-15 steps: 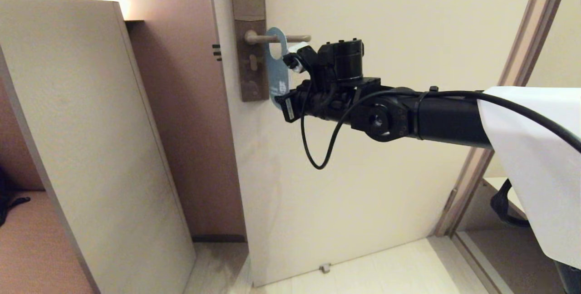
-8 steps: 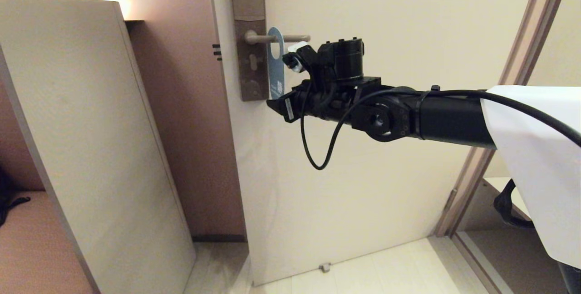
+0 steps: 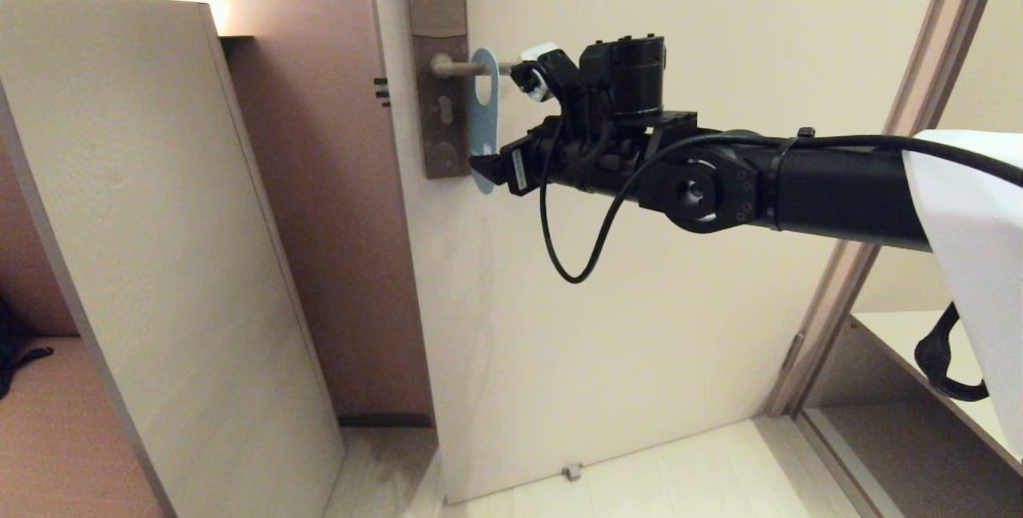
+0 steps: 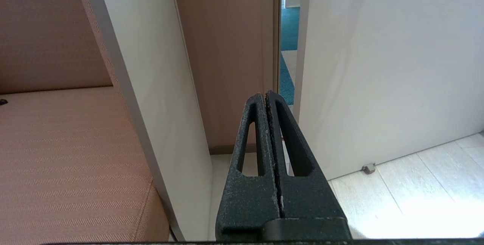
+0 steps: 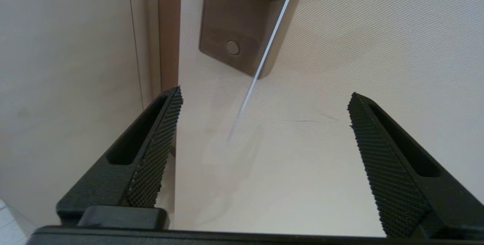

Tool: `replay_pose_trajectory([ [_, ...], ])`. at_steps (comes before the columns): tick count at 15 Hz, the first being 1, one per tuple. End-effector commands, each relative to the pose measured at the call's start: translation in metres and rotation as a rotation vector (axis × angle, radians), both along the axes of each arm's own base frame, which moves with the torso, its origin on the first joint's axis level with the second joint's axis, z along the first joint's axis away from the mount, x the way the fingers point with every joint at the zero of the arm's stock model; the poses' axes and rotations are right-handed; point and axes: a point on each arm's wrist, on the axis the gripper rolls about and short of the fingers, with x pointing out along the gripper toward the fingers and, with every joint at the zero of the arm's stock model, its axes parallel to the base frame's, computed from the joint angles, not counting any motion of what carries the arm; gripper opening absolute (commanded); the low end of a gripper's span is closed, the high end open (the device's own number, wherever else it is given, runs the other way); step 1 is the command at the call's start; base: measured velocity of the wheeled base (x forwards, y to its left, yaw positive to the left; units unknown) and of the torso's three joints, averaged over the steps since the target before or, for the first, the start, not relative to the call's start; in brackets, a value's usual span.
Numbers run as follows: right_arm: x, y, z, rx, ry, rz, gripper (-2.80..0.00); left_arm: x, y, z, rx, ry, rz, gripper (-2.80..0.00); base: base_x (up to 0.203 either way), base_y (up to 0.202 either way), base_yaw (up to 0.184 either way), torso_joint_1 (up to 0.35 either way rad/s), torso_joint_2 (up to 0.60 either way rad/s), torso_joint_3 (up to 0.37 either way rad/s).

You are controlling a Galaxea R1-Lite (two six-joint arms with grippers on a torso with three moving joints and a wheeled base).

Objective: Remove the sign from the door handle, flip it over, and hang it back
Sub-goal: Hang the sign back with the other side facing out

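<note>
Jaws of the right gripper (image 5: pixel 264 131) are standing wide, gripping nothing; the sign (image 3: pixel 484 122) is hanging edge-on from the door handle (image 3: pixel 459 66), its bottom edge between them. Any fingertip (image 5: pixel 160 131) brushing it could be swinging it off. Left gripper (image 4: pixel 267 103) is sitting closed, parked.

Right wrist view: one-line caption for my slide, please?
Open right gripper faces the door, the thin sign edge-on between its fingers, ungripped.

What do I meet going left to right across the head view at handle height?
Panel → lock plate → sign → right gripper → door frame.
</note>
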Motion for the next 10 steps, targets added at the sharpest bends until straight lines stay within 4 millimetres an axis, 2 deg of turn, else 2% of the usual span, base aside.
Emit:
replay_pose_trajectory([
  [1, -0.003, -0.004, 0.007, 0.006, -0.01, -0.004, 0.0, 0.0, 0.0, 0.0, 0.001, 0.002, 0.0, -2.8, 0.0, 0.0, 0.0, 0.0, 0.0, 0.0],
  [7, 0.004, -0.03, 0.012, 0.08, 0.044, -0.073, 0.0, 0.0, 0.0, 0.0, 0.001, 0.002, 0.0, -2.8, 0.0, 0.0, 0.0, 0.0, 0.0, 0.0],
  [10, 0.006, -0.033, 0.011, 0.089, 0.053, -0.085, 0.0, 0.0, 0.0, 0.0, 0.001, 0.002, 0.0, -2.8, 0.0, 0.0, 0.0, 0.0, 0.0, 0.0],
])
